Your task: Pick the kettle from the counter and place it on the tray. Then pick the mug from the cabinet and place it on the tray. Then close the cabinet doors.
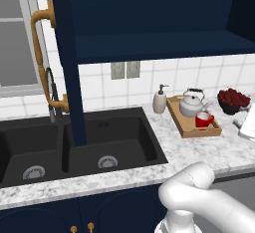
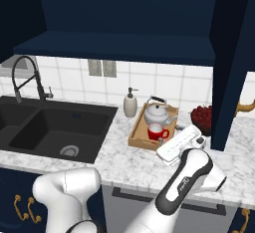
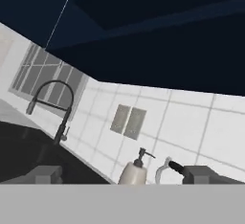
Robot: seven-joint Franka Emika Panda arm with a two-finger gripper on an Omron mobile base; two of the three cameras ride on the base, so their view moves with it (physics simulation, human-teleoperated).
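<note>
Here the kettle (image 1: 191,104) and mug (image 1: 203,120) are seen on the tray (image 1: 188,125) on the counter (image 1: 199,150); the gripper (image 3: 122,176) is spread apart, empty; the kettle is largely cut off in the hand view; the cabinet (image 1: 159,45) doors (image 1: 67,58) stand open.

The kettle (image 1: 191,105) is silver-grey with a dark handle, and the mug (image 1: 203,120) is bright red — both stand out against the light-brown wood of the tray (image 1: 187,126). The counter (image 1: 199,150) is white speckled with grey, marble-like. The cabinet (image 1: 159,45) and its doors (image 1: 68,58) are dark navy, their curved handle (image 1: 44,58) brass. The sink (image 1: 124,142) is matte black, the soap bottle (image 1: 159,101) off-white with a dark pump, and the bowl (image 1: 233,100) dark — its fruit deep red. The wall tiles (image 1: 119,90) are white.
</note>
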